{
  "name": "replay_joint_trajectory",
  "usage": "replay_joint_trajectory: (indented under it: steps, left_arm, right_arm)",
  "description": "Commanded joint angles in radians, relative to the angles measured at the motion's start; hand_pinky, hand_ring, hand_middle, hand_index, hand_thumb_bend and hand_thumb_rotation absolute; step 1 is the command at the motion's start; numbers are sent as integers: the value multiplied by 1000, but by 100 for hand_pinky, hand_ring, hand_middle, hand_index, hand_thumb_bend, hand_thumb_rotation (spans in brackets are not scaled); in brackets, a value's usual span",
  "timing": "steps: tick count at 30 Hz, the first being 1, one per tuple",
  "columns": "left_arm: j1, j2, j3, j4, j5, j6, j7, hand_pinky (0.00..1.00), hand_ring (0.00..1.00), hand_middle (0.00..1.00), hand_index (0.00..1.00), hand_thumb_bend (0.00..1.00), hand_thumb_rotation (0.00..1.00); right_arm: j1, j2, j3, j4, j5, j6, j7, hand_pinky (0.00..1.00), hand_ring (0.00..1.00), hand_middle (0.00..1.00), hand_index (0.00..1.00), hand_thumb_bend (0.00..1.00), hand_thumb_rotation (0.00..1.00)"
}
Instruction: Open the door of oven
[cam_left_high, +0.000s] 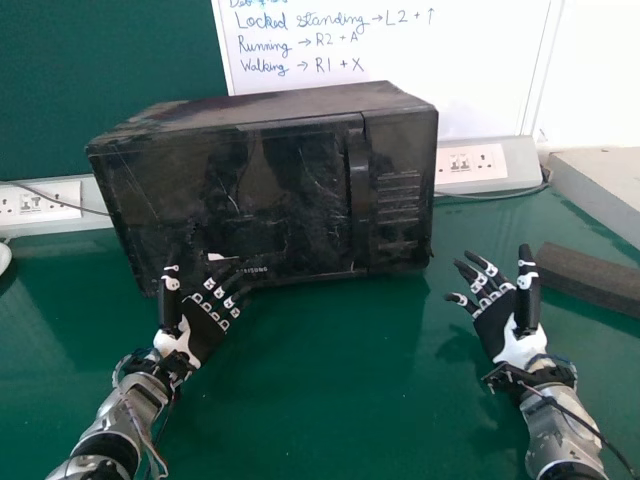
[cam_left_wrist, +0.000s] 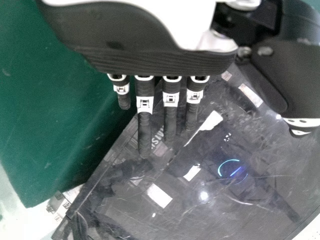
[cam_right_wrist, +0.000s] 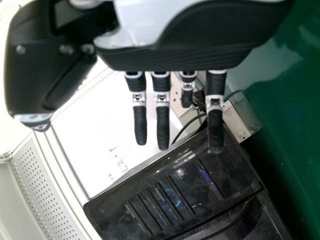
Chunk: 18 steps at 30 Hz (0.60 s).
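Whiteboard (cam_left_high: 490, 85) bears handwriting (cam_left_high: 325, 20) behind the closed oven (cam_left_high: 290, 190) with pale lettering (cam_left_high: 252, 270).

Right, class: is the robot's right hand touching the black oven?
Apart. In the head view, a strip of green table lies between the right hand and the oven, beyond its fingertips.

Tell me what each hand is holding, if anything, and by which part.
Nothing is held: the left hand is open in front of the oven's door, and the right hand is open above the table.
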Motion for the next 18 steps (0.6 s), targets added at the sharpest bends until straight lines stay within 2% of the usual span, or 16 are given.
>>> replay_joint_trajectory:
  steps: [1,13,18]
  left_arm:
    - [11,4,12,8,-7,8,-13,39,50,67,71,94,69]
    - [16,10,15,8,2,3,-31,39,50,67,71,92,65]
    - [18,13,-23,-1,49,-56,-42,40,53,68,72,91,68]
  right_arm:
    - [8,21,-7,8,9,10,3,43,61,81,89,98,98]
    - [8,31,-11,11,7,2,-5,43,60,79,88,98,97]
    - [8,39,-2,6,-2,-7,-8,43,60,81,88,98,98]
